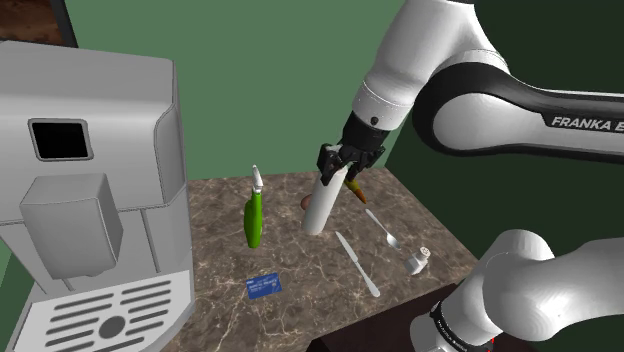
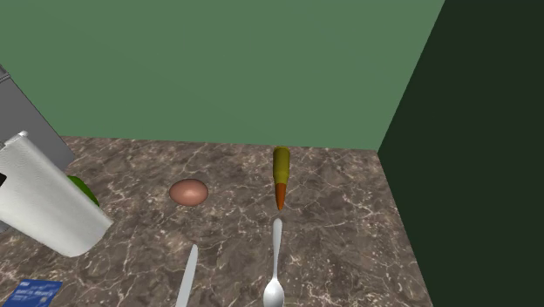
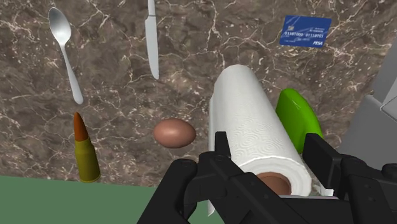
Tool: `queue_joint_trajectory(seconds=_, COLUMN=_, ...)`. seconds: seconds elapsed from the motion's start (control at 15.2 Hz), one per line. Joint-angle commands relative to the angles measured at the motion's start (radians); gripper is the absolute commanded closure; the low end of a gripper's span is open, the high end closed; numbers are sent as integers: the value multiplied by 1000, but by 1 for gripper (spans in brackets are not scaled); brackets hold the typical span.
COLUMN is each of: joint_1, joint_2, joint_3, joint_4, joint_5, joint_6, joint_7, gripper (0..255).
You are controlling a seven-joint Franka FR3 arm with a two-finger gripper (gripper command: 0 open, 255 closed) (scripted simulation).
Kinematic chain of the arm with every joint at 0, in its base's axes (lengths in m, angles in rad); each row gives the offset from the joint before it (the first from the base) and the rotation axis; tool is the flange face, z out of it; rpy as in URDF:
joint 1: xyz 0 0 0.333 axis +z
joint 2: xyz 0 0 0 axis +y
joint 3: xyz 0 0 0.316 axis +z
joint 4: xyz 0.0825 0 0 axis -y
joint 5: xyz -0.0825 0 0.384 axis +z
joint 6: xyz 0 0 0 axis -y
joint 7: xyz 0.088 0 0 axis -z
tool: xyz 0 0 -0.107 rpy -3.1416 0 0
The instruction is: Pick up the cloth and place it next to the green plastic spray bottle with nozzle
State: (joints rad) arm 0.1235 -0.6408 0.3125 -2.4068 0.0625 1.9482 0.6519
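The cloth is a white paper towel roll (image 1: pixel 321 205) on a brown core. My gripper (image 1: pixel 338 163) is shut on its upper end, and the roll hangs tilted down over the marble countertop (image 1: pixel 300 270). In the wrist view the fingers (image 3: pixel 222 150) clasp the roll (image 3: pixel 250 130) from both sides, with the gripper (image 3: pixel 270 159) at the core end. The green spray bottle (image 1: pixel 253 220) lies flat on the counter, white nozzle pointing to the back wall, just toward the shoulder view's left of the roll. Its green body (image 3: pixel 299 116) shows right beside the roll.
A big grey coffee machine (image 1: pixel 90 200) fills the counter's left end. A brown egg (image 3: pixel 174 133), an olive cartridge with an orange tip (image 3: pixel 85 153), a spoon (image 3: pixel 63 44), a knife (image 3: pixel 152 38), a blue card (image 3: pixel 305 30) and a small white object (image 1: pixel 417 260) lie around.
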Motion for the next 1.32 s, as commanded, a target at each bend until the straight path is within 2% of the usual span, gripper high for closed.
queue_joint_trajectory(seconds=0.0, joint_1=2, joint_2=-1, joint_3=3, joint_4=-28, joint_5=2, joint_6=28, joint_7=2, gripper=255)
queue_joint_trajectory(seconds=1.25, joint_1=4, joint_2=63, joint_3=49, joint_4=-240, joint_5=13, joint_6=303, joint_7=33, gripper=255)
